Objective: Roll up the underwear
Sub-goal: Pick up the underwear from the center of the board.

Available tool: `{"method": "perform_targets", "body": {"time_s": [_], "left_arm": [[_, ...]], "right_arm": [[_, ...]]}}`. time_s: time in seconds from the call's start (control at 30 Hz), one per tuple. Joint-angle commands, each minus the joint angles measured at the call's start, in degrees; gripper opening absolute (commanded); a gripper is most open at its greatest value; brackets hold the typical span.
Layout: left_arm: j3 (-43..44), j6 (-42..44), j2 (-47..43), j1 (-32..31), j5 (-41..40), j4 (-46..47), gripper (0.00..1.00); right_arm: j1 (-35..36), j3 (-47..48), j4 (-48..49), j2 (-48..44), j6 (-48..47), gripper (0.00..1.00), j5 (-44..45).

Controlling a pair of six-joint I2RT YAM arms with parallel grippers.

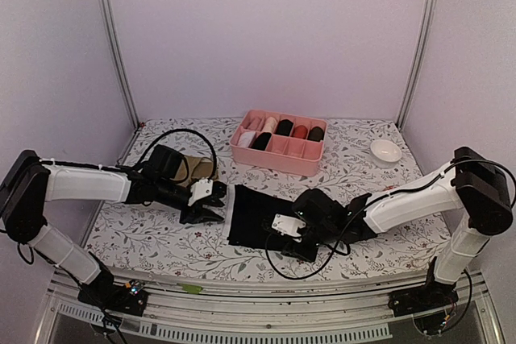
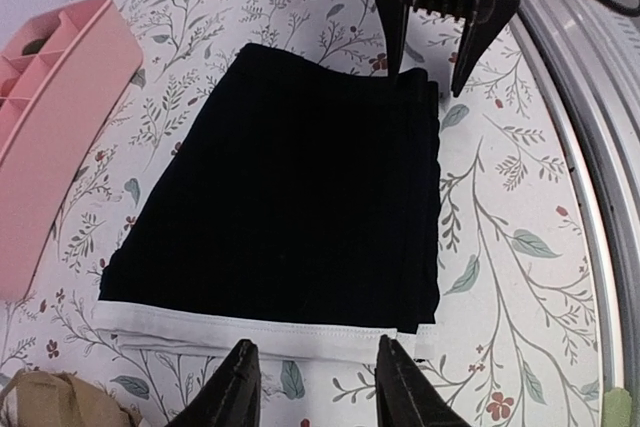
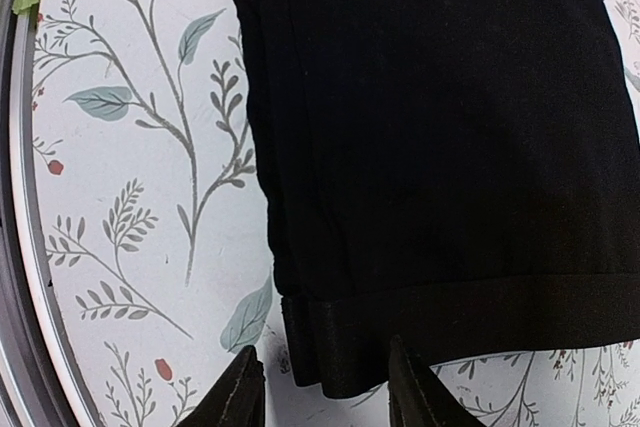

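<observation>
Pink box holds rolled pieces: cream, black, red. My left end effector and right end effector sit half-wide at opposite edges of the black underwear.

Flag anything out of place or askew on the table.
Only the olive briefs: they lie crumpled left of the pink box, not rolled. The black briefs lie flat and folded; nothing spilled or damaged.

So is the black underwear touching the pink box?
Apart. The left wrist view shows a strip of flowered tablecloth lying between the black underwear and the pink box.
</observation>
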Motion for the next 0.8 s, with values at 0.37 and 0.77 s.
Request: {"method": "perform_targets", "body": {"time_s": [0.37,0.77], "left_arm": [[2.6,6.2,1.6,0.9,-2.3,-3.4,0.38],[-0.2,18.8,3.3,-5.5,-5.4,-6.0,0.3]], "right_arm": [[1.4,0.9,-2.8,6.6,-4.6,0.23,1.3],[1.4,0.3,-4.2,4.0,-4.9,0.0,1.2]]}}
